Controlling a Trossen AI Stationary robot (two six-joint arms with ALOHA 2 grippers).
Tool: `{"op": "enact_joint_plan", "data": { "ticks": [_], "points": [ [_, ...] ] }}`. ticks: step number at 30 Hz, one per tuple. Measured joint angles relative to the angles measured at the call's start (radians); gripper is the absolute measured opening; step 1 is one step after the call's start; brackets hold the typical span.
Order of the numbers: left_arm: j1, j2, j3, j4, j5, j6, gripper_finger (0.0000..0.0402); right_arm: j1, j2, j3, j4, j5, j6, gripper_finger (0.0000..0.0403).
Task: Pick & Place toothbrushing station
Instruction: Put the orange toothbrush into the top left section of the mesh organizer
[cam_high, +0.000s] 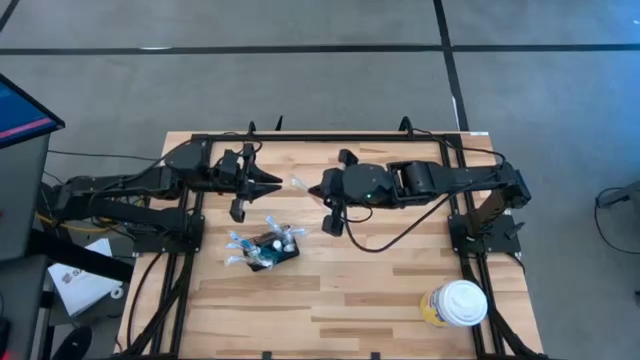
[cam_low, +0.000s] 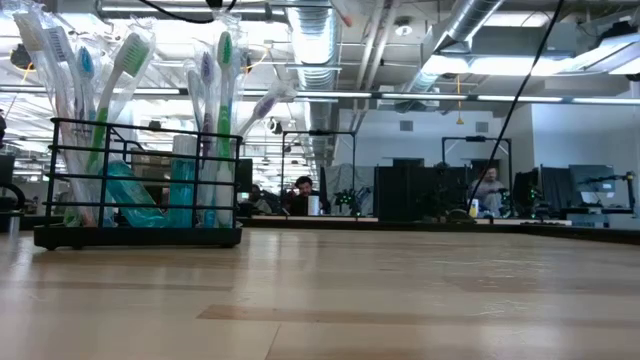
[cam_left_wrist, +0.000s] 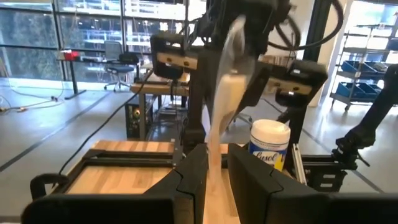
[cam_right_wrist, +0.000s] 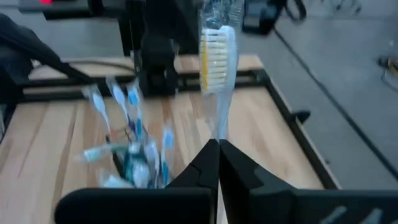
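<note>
toothbrushing station (cam_high: 272, 250) below both raised arms

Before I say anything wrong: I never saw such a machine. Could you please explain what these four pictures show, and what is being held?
It is a robot with two dark arms at a pale wooden table. One picture looks down from above, one looks level across the tabletop, and two come from cameras on the wrists. On the table stand a small black wire holder box filled with toothbrushes, and a yellowish Lysol canister with a white lid. The left gripper and the right gripper meet in mid-air above the table. The right one pinches one clear-wrapped white toothbrush by one end; the left one is still partly open at the other end.
</note>
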Motion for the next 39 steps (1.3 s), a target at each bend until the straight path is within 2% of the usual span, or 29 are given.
{"op": "enact_joint_plan", "data": {
  "ticks": [2,9,21,32,39],
  "points": [
    [0.0,0.019,0.0,0.011,0.003,0.014,0.0061,0.0,0.0,0.0,0.018,-0.001,-0.02,0.0],
    [0.0,0.099,0.0,0.127,0.116,0.035,0.0061,0.001,0.0,0.0,0.058,-0.002,-0.054,0.0],
    [0.0,0.166,0.0,0.238,0.164,0.054,0.0061,0.002,0.0,0.0,0.064,-0.004,-0.052,0.0],
    [0.0,0.162,0.0,0.254,0.155,0.055,0.0111,0.002,0.0,0.0,0.069,-0.004,-0.051,0.0],
    [0.0,0.162,0.0,0.252,0.15,0.055,0.0124,0.02,0.0,-0.001,0.08,-0.004,-0.058,0.0]
  ]
}}
